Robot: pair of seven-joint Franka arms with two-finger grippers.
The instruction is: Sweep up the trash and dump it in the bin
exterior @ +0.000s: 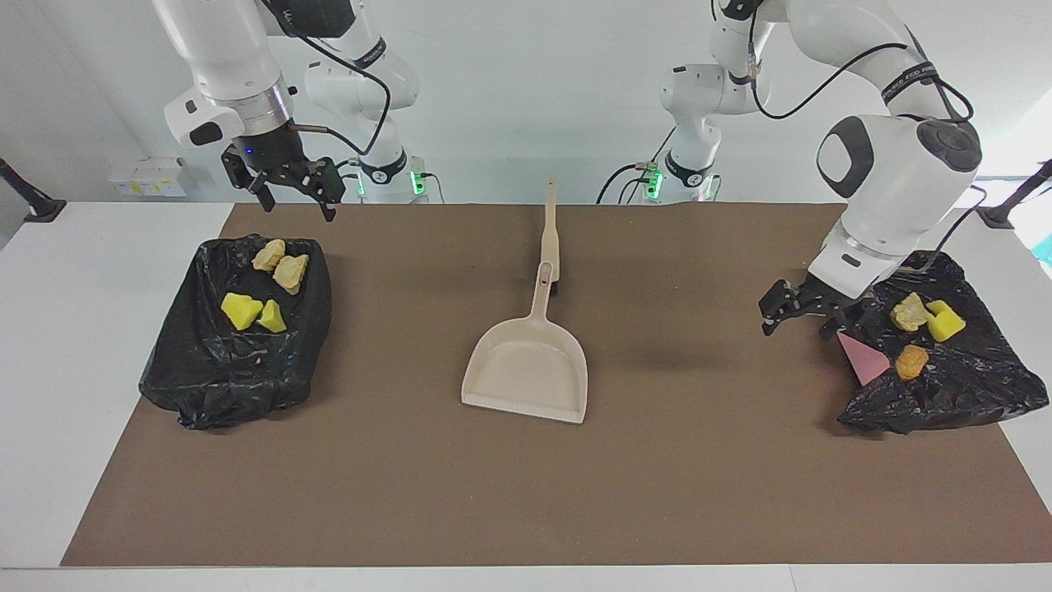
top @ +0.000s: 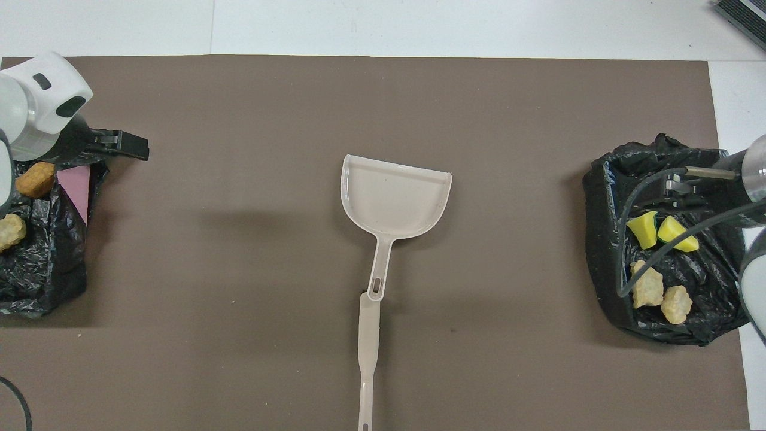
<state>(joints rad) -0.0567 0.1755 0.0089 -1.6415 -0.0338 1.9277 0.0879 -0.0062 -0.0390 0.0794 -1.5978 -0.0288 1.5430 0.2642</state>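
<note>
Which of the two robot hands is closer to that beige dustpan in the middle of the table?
Neither clearly. The left gripper hangs over the mat at the edge of the bin at its end. The right gripper hangs by the other bin. Both are well away from the dustpan.

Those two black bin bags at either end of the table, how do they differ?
The bag at the right arm's end holds four scraps, two yellow and two tan; the bag at the left arm's end shows three, one yellow, one tan, one golden-brown. The second also shows a pink patch; the first shows none. Both are crumpled black plastic, each with trash in it.
</note>
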